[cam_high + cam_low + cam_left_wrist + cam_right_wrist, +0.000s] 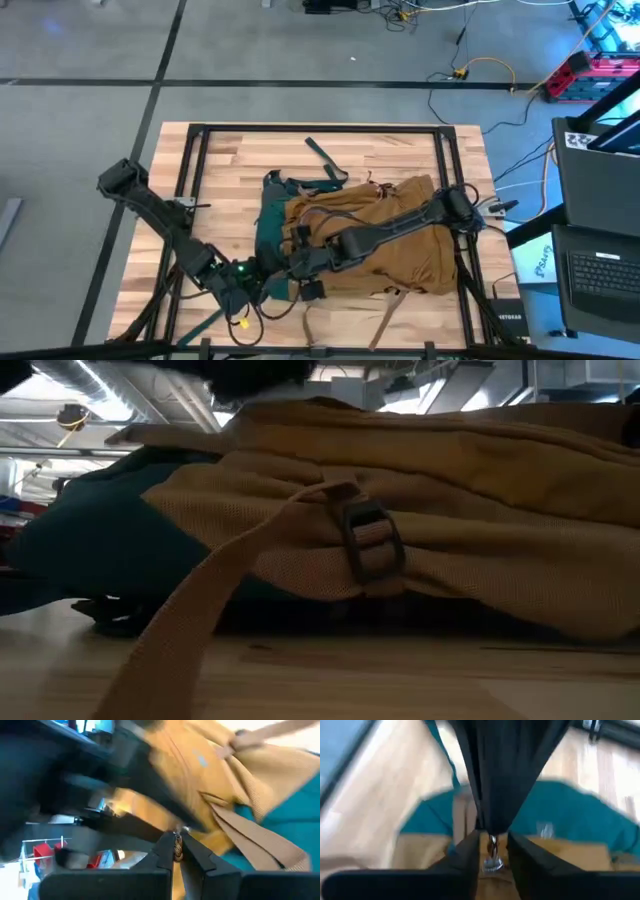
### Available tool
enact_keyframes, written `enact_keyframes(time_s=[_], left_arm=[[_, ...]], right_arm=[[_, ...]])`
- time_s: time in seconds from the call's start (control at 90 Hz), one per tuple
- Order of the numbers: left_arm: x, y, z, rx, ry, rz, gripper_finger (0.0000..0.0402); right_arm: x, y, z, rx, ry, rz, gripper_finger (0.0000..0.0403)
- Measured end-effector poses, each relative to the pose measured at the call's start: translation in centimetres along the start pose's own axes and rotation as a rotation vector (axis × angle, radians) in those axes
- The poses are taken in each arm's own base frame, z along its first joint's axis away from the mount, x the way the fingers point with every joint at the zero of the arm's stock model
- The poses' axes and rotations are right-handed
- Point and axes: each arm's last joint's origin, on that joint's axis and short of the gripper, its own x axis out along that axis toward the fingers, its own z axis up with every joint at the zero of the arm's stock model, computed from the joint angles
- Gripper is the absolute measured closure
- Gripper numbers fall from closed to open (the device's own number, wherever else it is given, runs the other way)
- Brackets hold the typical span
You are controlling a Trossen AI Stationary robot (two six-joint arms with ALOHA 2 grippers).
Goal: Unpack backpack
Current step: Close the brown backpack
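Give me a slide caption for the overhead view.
Both claws, left and right, meet at the tan backpack's teal end on the wooden table.

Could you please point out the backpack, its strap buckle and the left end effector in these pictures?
backpack [420,240]: high view, on the tan fabric body.
buckle [372,540]: low view, on the dark slider frame.
left end effector [177,851]: left wrist view, between the fingertips, at a small metal pull.

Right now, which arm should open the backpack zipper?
Left, probably: left end effector is shut on a zipper pull of the backpack. Right end effector sits at a metal pull, grip unclear.
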Motion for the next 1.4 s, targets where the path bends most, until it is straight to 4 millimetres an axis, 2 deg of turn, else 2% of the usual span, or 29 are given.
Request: enact_keyframes(time_s=[0.122,0.222,0.844,1.4], left_arm=[[0.00,0.02,-0.02,0.015,0.001,0.000,0.0401],[-0.02,0.00,-0.02,0.012,0.000,-0.002,0.0401],[-0.14,-0.46,-0.48,-0.013,0.031,-0.038,0.0401],[-0.14,-0.62,-0.58,-0.058,0.037,-0.049,0.0401]], right_arm=[[0.81,0.14,-0.52,-0.001,-0.013,-0.007,0.0264],[0.98,0.07,-0.58,-0.018,-0.022,-0.005,0.0253],[0.95,-0.28,-0.28,-0.033,-0.049,0.004,0.0286],[0.84,-0.30,0.04,-0.027,-0.078,0.003,0.0286]])
